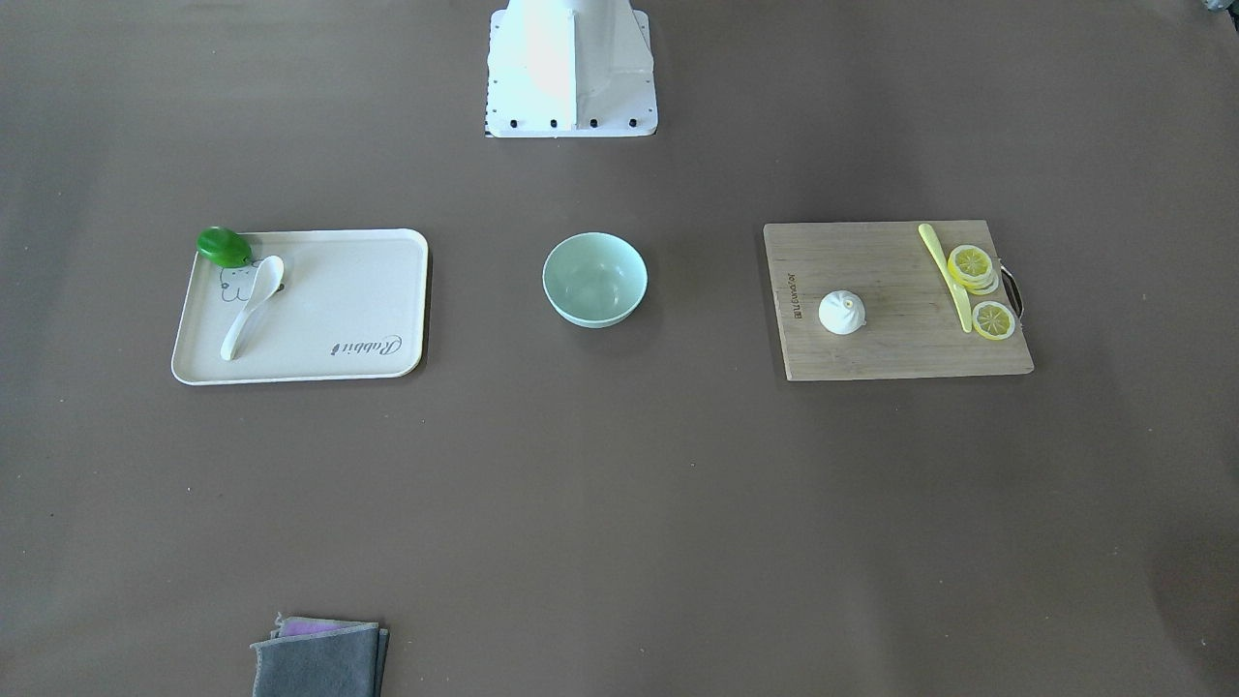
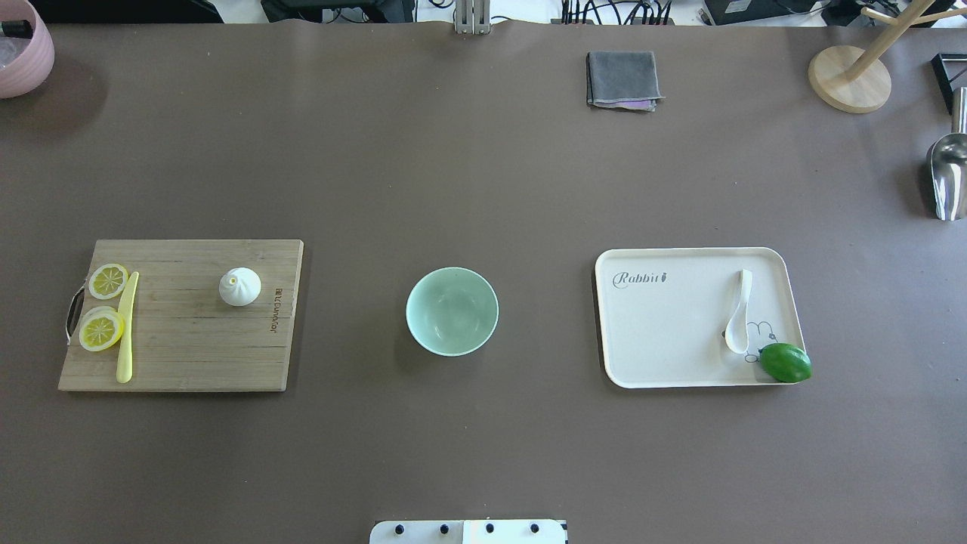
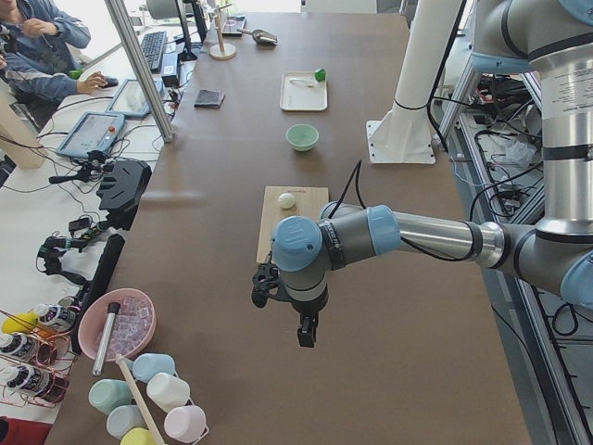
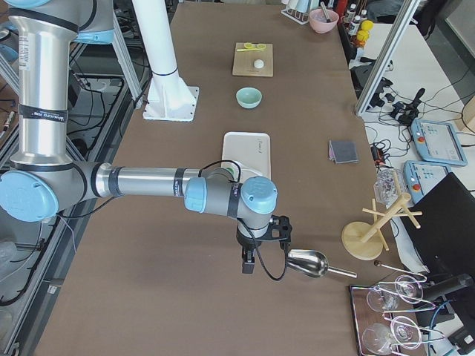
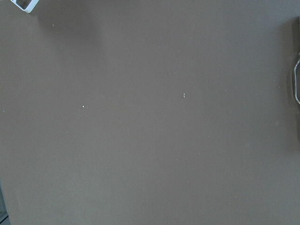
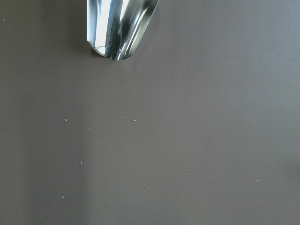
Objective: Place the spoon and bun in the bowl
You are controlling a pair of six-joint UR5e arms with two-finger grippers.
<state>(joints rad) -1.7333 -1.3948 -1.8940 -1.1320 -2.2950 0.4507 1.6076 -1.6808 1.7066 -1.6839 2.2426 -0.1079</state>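
The white spoon (image 1: pixel 254 302) lies on a cream tray (image 1: pixel 368 290), scoop next to a green lime; it also shows in the overhead view (image 2: pixel 740 313). The white pleated bun (image 1: pixel 842 313) sits on a wooden cutting board (image 1: pixel 871 348); it also shows in the overhead view (image 2: pixel 240 287). The mint-green bowl (image 1: pixel 594 279) stands empty between them, and shows in the overhead view (image 2: pixel 452 310). My left gripper (image 3: pixel 306 334) hangs over bare table, well away from the board. My right gripper (image 4: pixel 248 263) hangs beside a metal scoop, away from the tray. I cannot tell whether either is open or shut.
A green lime (image 2: pixel 786 363) sits on the tray's corner. Lemon slices (image 2: pixel 102 329) and a pale-yellow knife (image 2: pixel 126 329) lie on the board. A grey cloth (image 2: pixel 622 79), metal scoop (image 2: pixel 948 170), wooden stand (image 2: pixel 850 79) and pink bowl (image 2: pixel 23 53) stand near the table's edges.
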